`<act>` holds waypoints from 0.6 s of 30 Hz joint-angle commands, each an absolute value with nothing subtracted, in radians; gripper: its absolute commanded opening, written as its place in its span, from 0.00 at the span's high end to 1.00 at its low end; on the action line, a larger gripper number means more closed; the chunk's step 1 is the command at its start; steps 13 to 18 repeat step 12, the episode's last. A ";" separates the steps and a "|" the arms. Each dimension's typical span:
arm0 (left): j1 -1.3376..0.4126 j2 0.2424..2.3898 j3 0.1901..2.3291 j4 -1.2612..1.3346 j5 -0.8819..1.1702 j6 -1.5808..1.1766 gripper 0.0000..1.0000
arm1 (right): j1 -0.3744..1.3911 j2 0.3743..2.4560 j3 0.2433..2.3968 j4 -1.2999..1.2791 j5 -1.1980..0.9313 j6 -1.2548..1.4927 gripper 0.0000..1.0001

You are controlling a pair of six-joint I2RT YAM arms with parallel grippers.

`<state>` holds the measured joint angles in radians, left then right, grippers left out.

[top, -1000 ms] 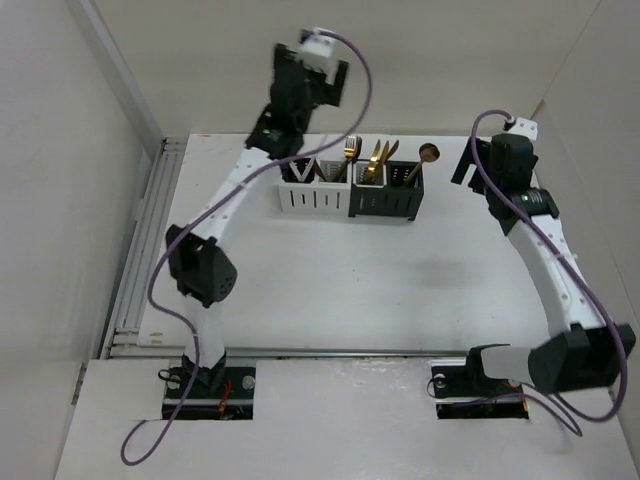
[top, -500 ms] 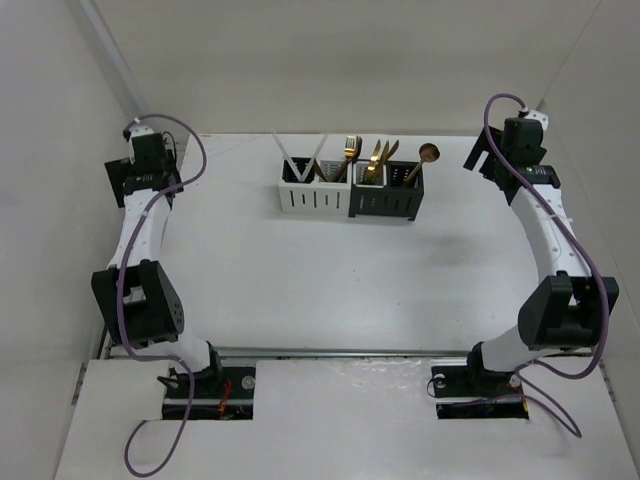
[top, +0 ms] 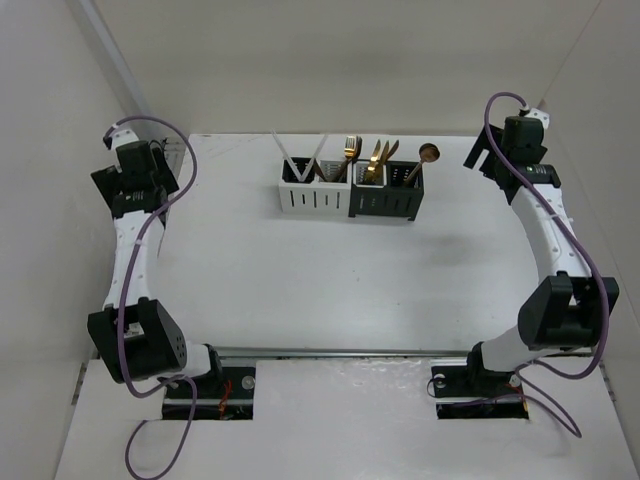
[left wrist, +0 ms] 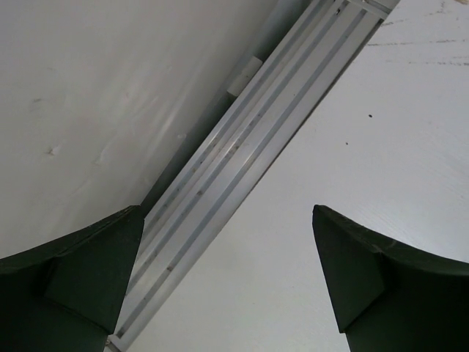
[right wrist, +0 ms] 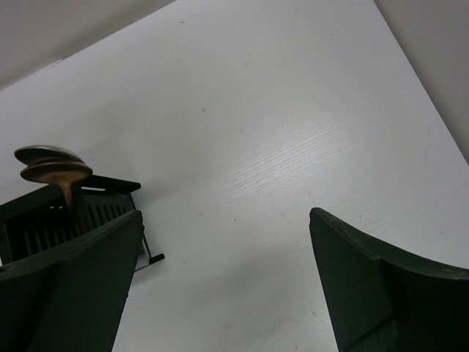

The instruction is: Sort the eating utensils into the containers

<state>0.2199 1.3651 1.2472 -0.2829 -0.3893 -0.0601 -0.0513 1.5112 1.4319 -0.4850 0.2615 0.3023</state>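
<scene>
Far left, beside the rail (left wrist: 242, 147) of the bench (top: 330, 280): left fingers (top: 128, 178), spread wide and empty, well apart from the containers (top: 315, 198). Far centre: eating utensils (top: 378, 158) standing upright in that joined row. Far right: right fingers (top: 487, 158), equally wide and empty, near the copper spoon (right wrist: 53, 165) in the rightmost black caddy.

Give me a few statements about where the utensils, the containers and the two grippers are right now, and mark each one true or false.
1. The left gripper and the right gripper are both open and empty. True.
2. The copper spoon lies flat on the tabletop. False: the copper spoon stands in the rightmost black compartment of the containers.
3. The left gripper hovers over the containers. False: it is by the metal rail at the left edge of the table.
4. The white sticks stand in the leftmost white compartment. True.
</scene>
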 commanded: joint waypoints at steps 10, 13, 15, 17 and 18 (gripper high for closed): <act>0.222 1.315 1.212 -0.278 -0.328 -0.097 0.01 | -0.051 1.372 1.370 -0.368 0.238 0.285 0.01; 0.222 1.305 1.190 -0.278 -0.328 -0.097 0.01 | -0.051 1.339 1.320 -0.310 0.210 0.276 0.01; 0.222 1.305 1.190 -0.278 -0.328 -0.097 0.01 | -0.051 1.339 1.320 -0.310 0.210 0.276 0.01; 0.222 1.305 1.190 -0.278 -0.328 -0.097 0.01 | -0.051 1.339 1.320 -0.310 0.210 0.276 0.01; 0.222 1.305 1.190 -0.278 -0.328 -0.097 0.01 | -0.051 1.339 1.320 -0.310 0.210 0.276 0.01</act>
